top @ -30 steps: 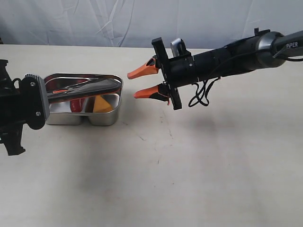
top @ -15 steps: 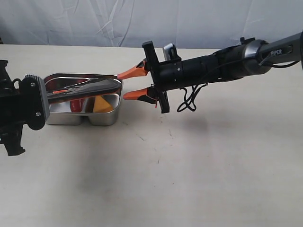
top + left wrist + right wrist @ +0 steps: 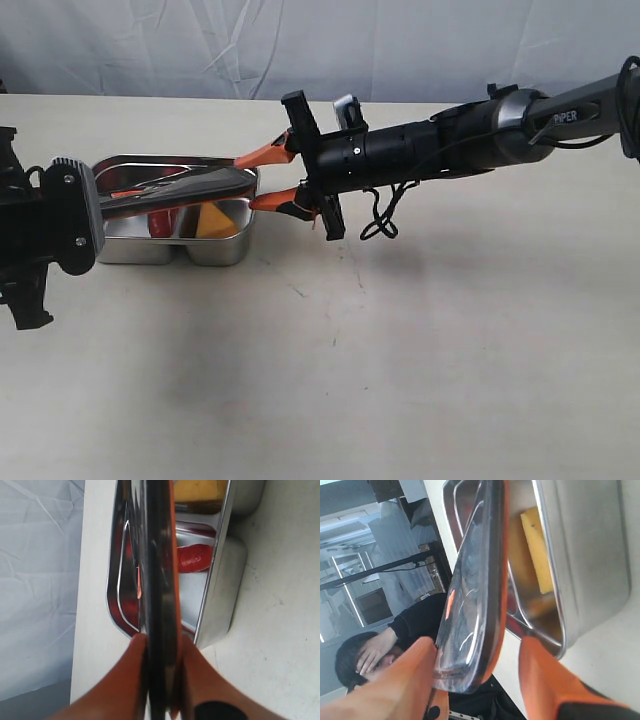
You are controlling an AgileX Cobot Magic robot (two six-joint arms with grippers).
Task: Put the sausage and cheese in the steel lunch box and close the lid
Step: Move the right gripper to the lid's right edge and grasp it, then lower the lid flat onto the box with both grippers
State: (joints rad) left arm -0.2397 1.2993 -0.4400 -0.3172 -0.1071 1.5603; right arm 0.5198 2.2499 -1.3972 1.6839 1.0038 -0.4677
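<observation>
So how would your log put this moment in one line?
left gripper: shut on lid | lid: tilted above steel lunch box, not seated | right gripper: open, straddling lid's other end | sausage, cheese: inside box

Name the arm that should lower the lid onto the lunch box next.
Right, probably. The left gripper is shut on the lid, holding it above the steel lunch box, where the sausage and cheese already lie. The right gripper is open, its fingers already straddling the lid's other end.

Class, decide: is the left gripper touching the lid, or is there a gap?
Touching. In the left wrist view the left gripper has both orange fingers pressed against the lid, one on each face, with no gap.
</observation>
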